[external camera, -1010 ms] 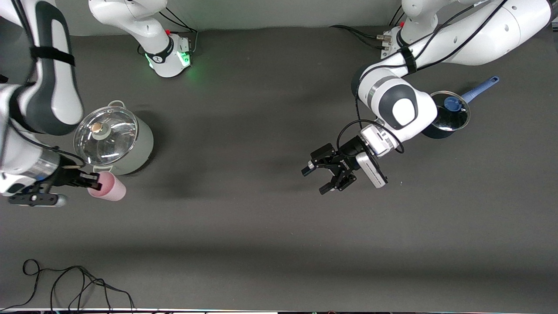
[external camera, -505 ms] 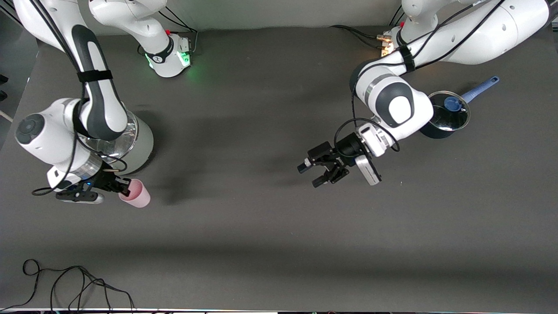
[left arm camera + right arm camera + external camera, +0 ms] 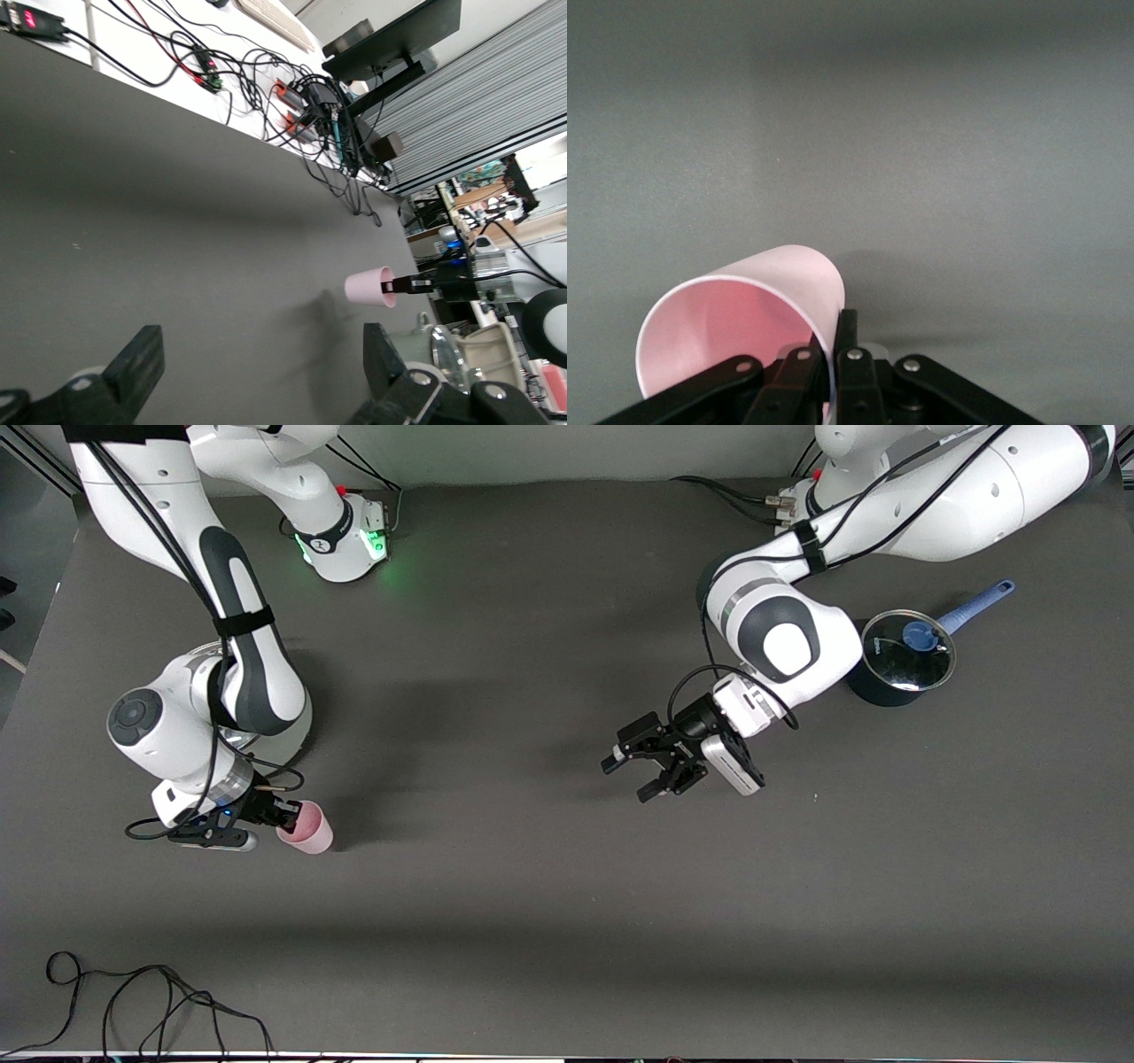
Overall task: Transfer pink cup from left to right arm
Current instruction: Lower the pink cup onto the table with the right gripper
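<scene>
Across a dark grey tabletop (image 3: 532,921), two white robot arms reach from bases along one long edge. At the right arm's (image 3: 239,664) end, that arm bends down over a large silver pot (image 3: 297,731), hiding most of it. Its slim black right gripper (image 3: 282,817) hangs just over the tabletop, nearer the front camera than the pot. The fingers (image 3: 849,372) are pressed together on the rim of the pink cup (image 3: 307,838), one inside the wall and one outside. The cup hangs about upright, its open mouth toward the gripper and its base pointing down toward the tabletop. In the right wrist view the cup's pink inside (image 3: 726,332) shows clearly.

Toward the other end, the left arm (image 3: 788,638) reaches out over the middle of the tabletop. Its black left gripper (image 3: 640,778) hangs over bare tabletop with its jaws spread wide and nothing between them, well apart from the cup. In the left wrist view the cup (image 3: 370,286) appears small and distant, just beyond the tip of the right-hand finger.

Beside the left arm's elbow sits a small dark saucepan (image 3: 895,682) with a glass lid and a blue handle. A loose black cable (image 3: 159,1001) lies near the front camera at the right arm's end.
</scene>
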Robot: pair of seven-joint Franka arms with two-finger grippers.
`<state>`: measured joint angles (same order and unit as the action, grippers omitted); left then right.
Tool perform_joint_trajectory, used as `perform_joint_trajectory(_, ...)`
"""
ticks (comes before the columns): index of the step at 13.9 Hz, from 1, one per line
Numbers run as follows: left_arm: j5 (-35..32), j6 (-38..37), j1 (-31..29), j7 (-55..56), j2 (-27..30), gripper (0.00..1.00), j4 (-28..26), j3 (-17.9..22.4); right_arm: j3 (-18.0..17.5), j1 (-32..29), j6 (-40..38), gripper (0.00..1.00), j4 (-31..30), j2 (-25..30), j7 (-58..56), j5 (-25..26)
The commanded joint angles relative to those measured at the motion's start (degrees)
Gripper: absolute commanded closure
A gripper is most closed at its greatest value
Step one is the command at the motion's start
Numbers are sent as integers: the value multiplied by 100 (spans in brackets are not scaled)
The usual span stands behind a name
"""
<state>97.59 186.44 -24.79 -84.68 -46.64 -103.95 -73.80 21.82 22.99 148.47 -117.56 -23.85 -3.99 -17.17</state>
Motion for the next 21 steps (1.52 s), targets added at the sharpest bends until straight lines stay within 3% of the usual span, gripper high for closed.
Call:
perform_joint_trajectory(1,-56,59,-8,-119,59,0,-55,138,-28,4,42,100,84,-67,-58,-312)
perform_joint_trajectory(4,5,146,-44,-163,146,0,-125,391,-116,-5,33,100,145,-163,-50,-462)
perform_joint_trajectory(6,32,1003,-8,-119,156,0,-117,507,-125,4,24,98,172,-207,-49,-462)
perform_joint_trajectory(7,58,1452,-8,-154,208,0,-108,507,-125,-5,33,88,190,-225,-49,-462)
perform_joint_trajectory(9,120,1430,0,-172,410,0,-108,699,-125,-5,15,77,216,-234,-49,-462)
perform_joint_trajectory(12,303,1439,44,-49,612,0,-99,858,-125,-5,-11,76,216,-199,-49,-462)
perform_joint_trajectory(13,383,1439,44,99,630,0,-82,937,-125,4,-46,69,251,-147,-58,-454)
perform_joint_trajectory(15,384,1439,10,1027,691,0,-12,982,-90,13,-204,23,286,116,-58,-453)
perform_joint_trajectory(16,384,1404,-8,1528,779,0,6,1034,-72,13,-257,15,295,274,-41,-436)
perform_joint_trajectory(17,375,1352,9,1864,806,0,76,1148,-55,13,-457,1,295,459,-15,-418)
perform_joint_trajectory(20,383,1010,-61,2253,824,0,252,1193,182,30,-1291,0,462,933,21,-305)
perform_joint_trajectory(21,384,869,-113,2437,832,0,331,1210,261,30,-1573,0,558,1066,38,-60)
